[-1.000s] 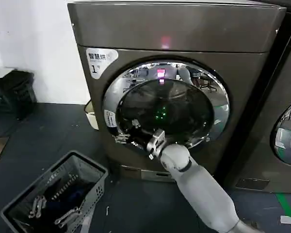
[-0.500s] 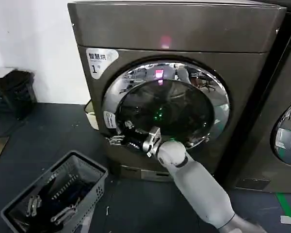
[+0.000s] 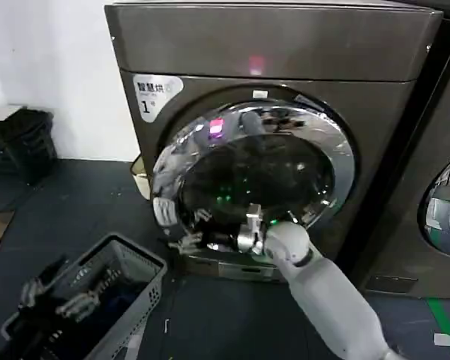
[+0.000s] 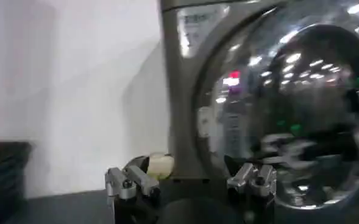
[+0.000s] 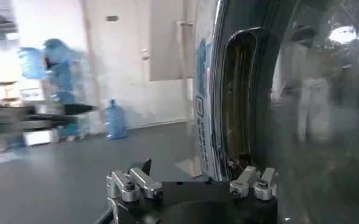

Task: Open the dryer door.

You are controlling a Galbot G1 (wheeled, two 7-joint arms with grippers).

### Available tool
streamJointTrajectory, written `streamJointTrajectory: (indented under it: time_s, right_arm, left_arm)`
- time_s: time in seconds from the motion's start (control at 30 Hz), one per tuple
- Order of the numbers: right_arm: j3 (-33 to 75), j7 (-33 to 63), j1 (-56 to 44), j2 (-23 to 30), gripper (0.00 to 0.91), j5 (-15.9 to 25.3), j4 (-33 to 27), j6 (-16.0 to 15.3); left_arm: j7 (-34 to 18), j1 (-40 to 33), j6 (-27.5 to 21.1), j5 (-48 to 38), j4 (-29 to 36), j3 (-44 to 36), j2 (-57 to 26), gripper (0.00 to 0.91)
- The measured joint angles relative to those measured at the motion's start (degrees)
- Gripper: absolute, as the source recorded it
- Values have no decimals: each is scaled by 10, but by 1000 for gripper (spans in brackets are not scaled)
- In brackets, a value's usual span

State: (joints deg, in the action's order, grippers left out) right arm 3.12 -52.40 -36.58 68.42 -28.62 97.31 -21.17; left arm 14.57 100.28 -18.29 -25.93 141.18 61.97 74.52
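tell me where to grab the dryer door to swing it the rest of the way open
Grip the dryer door at its left rim, by the recessed handle slot in the chrome ring. That edge already stands off the dryer, so the hinge is probably on the right. Come from the left and hook behind the rim. The right gripper is at the lower left rim.

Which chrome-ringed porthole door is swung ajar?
The chrome-ringed dark-glass dryer door on the bronze-grey dryer marked "1"; the blacker machine's door beside it sits flush.
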Motion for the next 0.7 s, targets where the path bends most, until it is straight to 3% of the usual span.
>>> streamJointTrajectory:
  time_s: [0.07, 0.23, 0.43, 0.7]
  right_arm:
    - [7, -24, -13, -6, 907, 11, 10, 16]
    - [24, -83, -46, -17, 907, 28, 29, 36]
    - [53, -153, -89, -33, 907, 42, 55, 50]
    - [126, -230, -149, -57, 907, 42, 107, 51]
  left_arm:
    - [-27, -19, 19, -11, -26, 0, -25, 907]
    - [-33, -69, 56, -61, -100, -8, -88, 907]
    - [5, -122, 98, -76, -176, -33, -161, 907]
    - [14, -192, 103, -94, -249, -102, -224, 907]
